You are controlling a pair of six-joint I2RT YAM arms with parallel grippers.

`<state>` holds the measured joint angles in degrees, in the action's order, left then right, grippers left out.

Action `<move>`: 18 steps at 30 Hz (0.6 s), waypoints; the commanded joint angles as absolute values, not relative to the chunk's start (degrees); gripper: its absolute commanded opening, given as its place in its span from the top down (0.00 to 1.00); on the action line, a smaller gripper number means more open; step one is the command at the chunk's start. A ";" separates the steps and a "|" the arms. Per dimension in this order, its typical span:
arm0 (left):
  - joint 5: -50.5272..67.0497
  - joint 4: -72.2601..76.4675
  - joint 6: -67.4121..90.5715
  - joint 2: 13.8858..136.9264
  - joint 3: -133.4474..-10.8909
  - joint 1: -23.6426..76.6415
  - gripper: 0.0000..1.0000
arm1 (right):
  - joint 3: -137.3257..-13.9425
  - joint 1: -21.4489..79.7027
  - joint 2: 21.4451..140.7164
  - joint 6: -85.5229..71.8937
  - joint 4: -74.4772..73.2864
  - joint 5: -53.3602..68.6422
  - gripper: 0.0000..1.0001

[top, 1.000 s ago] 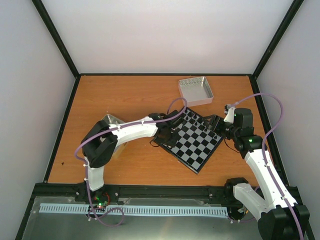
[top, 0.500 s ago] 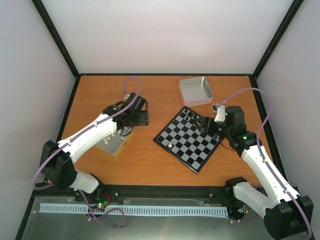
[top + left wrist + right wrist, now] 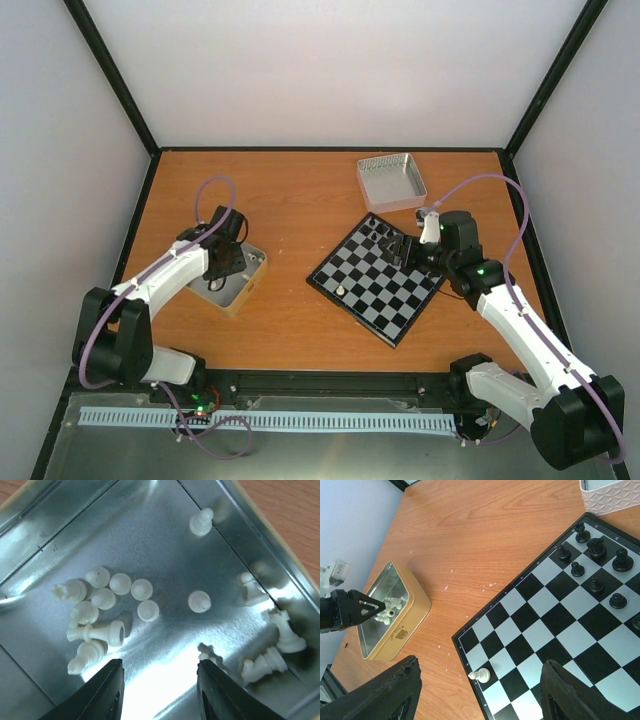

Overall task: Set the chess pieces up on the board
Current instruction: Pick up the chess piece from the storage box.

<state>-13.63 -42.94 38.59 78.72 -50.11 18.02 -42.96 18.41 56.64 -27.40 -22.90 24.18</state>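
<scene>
The tiny cream-white plastic chess pieces are mostly found inside a rectangular gold-sided metal tin with a silvery floor. The tin is set on the orange-brown wooden table, well to the left of the square black-framed chessboard with black and silvery-grey checks. The left gripper is held over the tin's floor with its fingers spread and nothing between them. A tight cluster of pieces is seen just beyond its left finger, several tipped on their sides and touching one another. A single upright pawn is placed apart in the middle, and a few more, a rook among them, are crowded against the tin's right wall. One cream-white pawn is stood on a dark square near the board's left corner. The small black chessmen are gathered at the board's far corner, near a rectangular silver metal tray. The right gripper is held above the board, its fingers wide apart and gripping nothing.
</scene>
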 commanded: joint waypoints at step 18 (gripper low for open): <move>-15.95 -35.60 38.89 89.53 -52.04 14.67 0.65 | -44.65 19.15 56.06 -27.05 -23.20 21.45 0.35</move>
<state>-13.98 -37.26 38.50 88.77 -49.98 15.73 -43.03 18.52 56.62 -27.42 -23.35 22.48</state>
